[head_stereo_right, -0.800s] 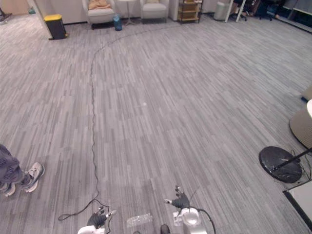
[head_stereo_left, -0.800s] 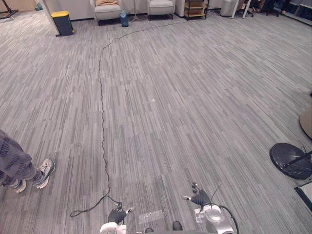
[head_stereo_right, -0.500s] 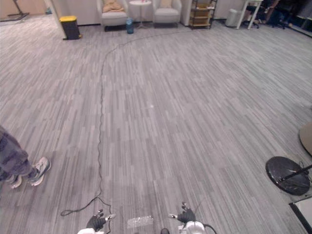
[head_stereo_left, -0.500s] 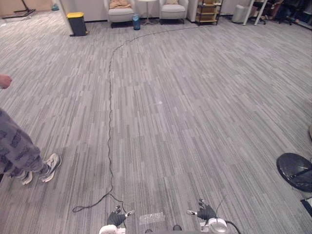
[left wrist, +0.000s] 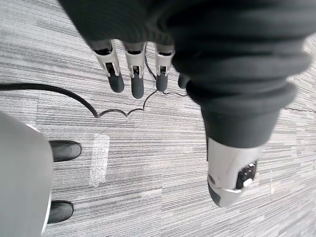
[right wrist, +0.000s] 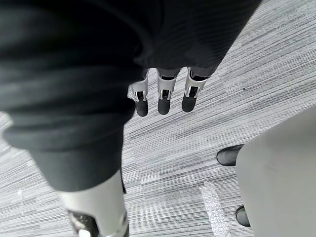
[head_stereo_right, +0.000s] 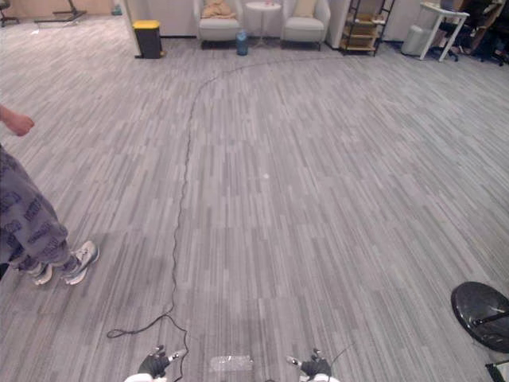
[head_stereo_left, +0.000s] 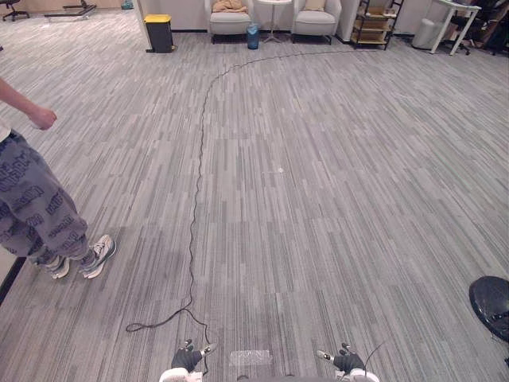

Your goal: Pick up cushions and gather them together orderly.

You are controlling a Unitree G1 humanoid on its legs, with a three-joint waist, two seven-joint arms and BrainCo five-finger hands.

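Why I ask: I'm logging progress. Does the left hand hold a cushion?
No, the left hand hangs with straight fingers over the carpet, holding nothing.

A tan, rumpled fabric cushion (head_stereo_right: 216,10) is lying slumped on the seat of the pale left armchair (head_stereo_right: 219,32) at the far end of the room, sagging unevenly and reaching up against the backrest. A beige, squarish fabric cushion (head_stereo_right: 305,7) is standing upright on the seat of the pale right armchair (head_stereo_right: 303,32), leaning back against the backrest with its flat face turned toward the room. The two cushions are sitting well apart, each on its own chair, with a small round white side table (head_stereo_right: 262,6) standing between the chairs. Both are resting clear of the grey striped carpet (head_stereo_right: 334,207); their surface detail is too small to tell.
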